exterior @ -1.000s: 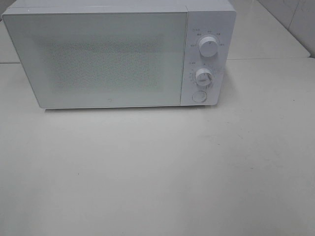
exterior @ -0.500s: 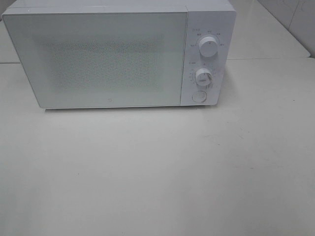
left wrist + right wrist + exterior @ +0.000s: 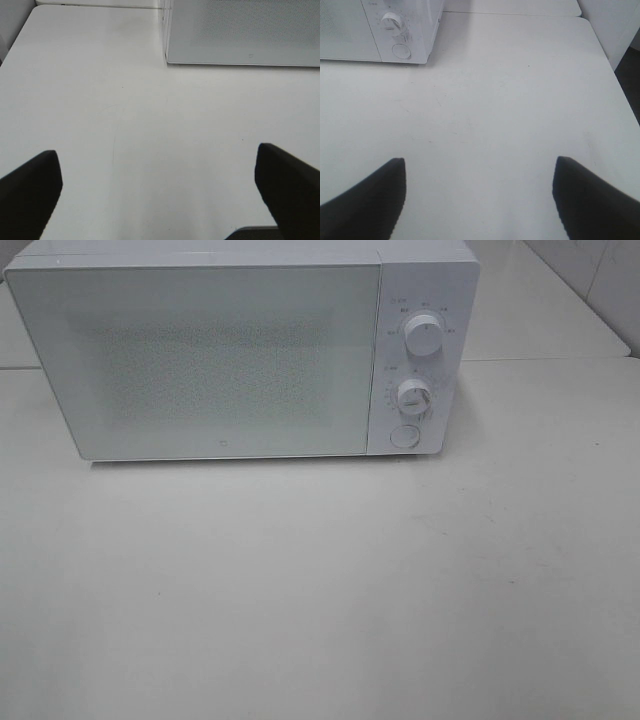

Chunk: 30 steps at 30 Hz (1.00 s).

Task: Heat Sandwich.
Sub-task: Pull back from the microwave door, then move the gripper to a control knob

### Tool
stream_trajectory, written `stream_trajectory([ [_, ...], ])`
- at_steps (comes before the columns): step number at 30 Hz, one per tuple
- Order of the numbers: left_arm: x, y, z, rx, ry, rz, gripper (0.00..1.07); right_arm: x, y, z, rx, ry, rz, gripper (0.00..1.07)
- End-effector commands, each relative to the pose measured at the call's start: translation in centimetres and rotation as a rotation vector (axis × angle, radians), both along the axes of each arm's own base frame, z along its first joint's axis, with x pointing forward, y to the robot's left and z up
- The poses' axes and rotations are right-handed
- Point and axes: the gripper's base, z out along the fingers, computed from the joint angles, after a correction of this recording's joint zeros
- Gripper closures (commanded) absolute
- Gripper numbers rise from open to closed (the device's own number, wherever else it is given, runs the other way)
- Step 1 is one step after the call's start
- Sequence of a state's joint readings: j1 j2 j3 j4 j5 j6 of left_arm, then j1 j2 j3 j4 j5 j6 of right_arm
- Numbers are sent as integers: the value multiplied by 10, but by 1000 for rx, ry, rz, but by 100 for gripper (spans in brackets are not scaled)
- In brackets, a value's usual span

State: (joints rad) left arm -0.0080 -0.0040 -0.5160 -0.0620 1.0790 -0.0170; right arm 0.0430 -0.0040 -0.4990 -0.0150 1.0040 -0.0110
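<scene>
While the white microwave stands with its door shut at the far side of the tabletop, the left end effector and the right end effector hang above the tabletop on its near side, each spread wide and pinching nothing. I cannot tell where the sandwich is.

Left hand, right hand (blunt black fingers)

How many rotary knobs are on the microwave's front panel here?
2. The upper knob sits high on the microwave's control panel; the lower knob is just below it, above the round button. None appear hidden.
</scene>
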Motion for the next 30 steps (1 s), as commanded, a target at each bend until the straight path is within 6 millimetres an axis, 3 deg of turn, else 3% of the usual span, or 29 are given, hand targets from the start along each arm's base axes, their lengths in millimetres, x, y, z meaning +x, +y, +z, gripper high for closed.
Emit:
stream_trajectory([
  [1,-3,0,1,-1,-30,0,6,-3,1,11,19,-61,-5,26],
  [9,-3,0,1,-1,-30,0,6,23,2,28,19,-74,-4,26],
  [30,-3,0,1,-1,-30,0,6,84,5,39,37,-83,1,27],
])
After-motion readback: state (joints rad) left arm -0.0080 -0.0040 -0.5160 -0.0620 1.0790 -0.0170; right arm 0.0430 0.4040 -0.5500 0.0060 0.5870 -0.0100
